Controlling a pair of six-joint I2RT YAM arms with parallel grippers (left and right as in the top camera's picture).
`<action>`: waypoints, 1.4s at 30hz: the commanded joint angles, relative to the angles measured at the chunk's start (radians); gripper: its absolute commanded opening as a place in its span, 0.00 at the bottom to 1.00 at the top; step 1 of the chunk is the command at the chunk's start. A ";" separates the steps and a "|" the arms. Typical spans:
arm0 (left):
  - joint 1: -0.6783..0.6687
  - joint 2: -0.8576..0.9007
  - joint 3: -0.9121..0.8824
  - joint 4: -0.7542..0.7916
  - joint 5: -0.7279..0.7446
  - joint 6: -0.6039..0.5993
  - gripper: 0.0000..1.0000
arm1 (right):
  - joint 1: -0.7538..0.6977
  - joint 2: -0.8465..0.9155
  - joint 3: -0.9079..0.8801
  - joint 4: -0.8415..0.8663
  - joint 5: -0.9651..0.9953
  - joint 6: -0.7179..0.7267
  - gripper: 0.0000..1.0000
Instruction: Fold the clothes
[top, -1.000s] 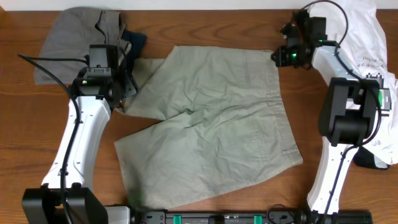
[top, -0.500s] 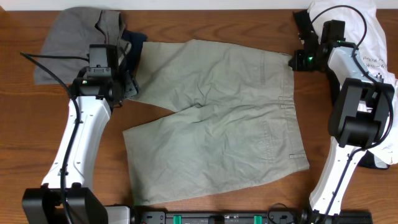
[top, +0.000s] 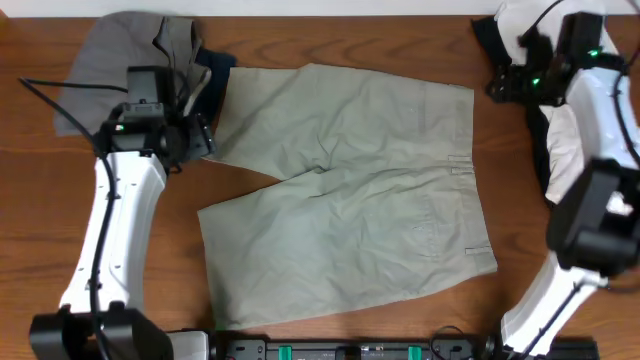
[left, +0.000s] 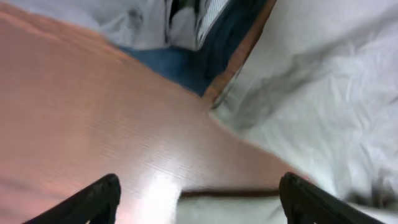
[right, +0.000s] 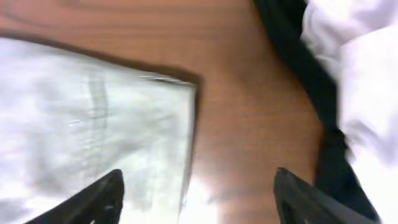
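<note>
From overhead, the khaki shorts (top: 340, 190) lie spread flat across the middle of the wooden table (top: 40, 220), waistband to the right of the picture and legs to the left; the left gripper (top: 200, 142) sits just beside the upper leg's hem, near a grey garment (top: 105, 60) and a navy piece (top: 216, 68), while the right gripper (top: 497, 86) is a little apart from the waistband's upper corner, near a black piece (top: 484, 35) and the white tee (top: 566, 150); in the left wrist view the fingers (left: 102, 194) stand spread over bare wood, the shorts lying ahead and to the right, a pale strip of cloth low between the tips, nothing pinched; in the right wrist view the fingers (right: 107, 191) are likewise spread wide and hold nothing, the shorts' corner ahead on the left, the black piece and tee on the right.
</note>
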 joint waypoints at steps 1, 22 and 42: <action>0.003 -0.094 0.062 -0.093 -0.003 0.000 0.84 | 0.015 -0.178 0.010 -0.076 -0.015 0.071 0.99; -0.050 -0.306 -0.152 -0.560 0.060 -0.489 0.86 | 0.188 -0.481 -0.172 -0.636 0.225 0.510 0.99; -0.400 -0.306 -0.587 -0.283 0.209 -0.687 0.82 | 0.365 -0.489 -0.764 -0.323 0.198 0.644 0.93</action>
